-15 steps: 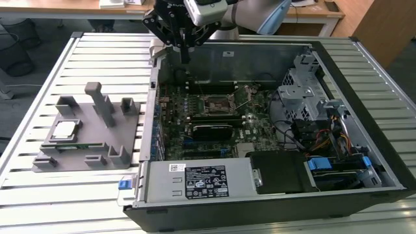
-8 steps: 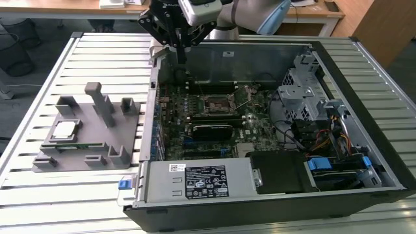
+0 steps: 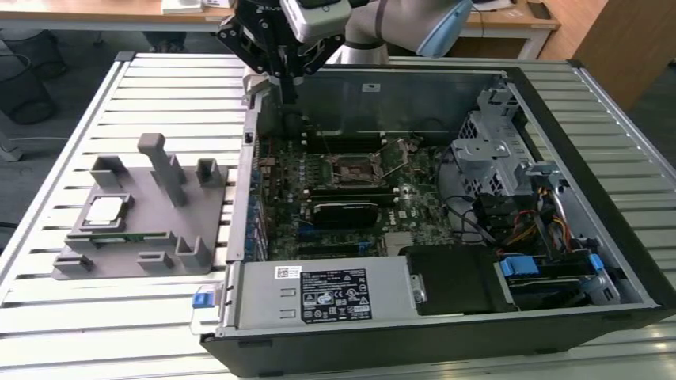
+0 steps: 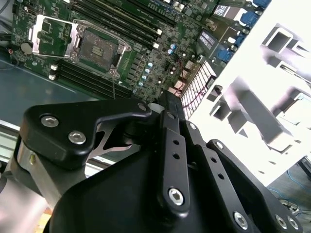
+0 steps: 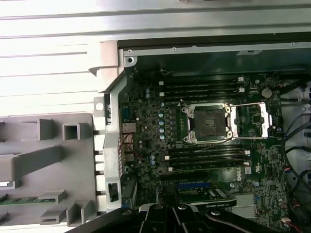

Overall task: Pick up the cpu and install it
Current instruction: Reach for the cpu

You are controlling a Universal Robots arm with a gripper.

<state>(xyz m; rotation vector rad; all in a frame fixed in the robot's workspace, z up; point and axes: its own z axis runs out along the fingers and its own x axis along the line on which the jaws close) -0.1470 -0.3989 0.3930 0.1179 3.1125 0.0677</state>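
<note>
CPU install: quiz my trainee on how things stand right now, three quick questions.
1. True or false: the cpu already sits in the socket.
2. The gripper hangs nearest to: A the cpu; B the case corner at the exterior view's upper left; C the power supply.
3. Fill in: the cpu lies on the grey ___ outside the case.
Key: 1 false; 2 B; 3 holder.
</note>
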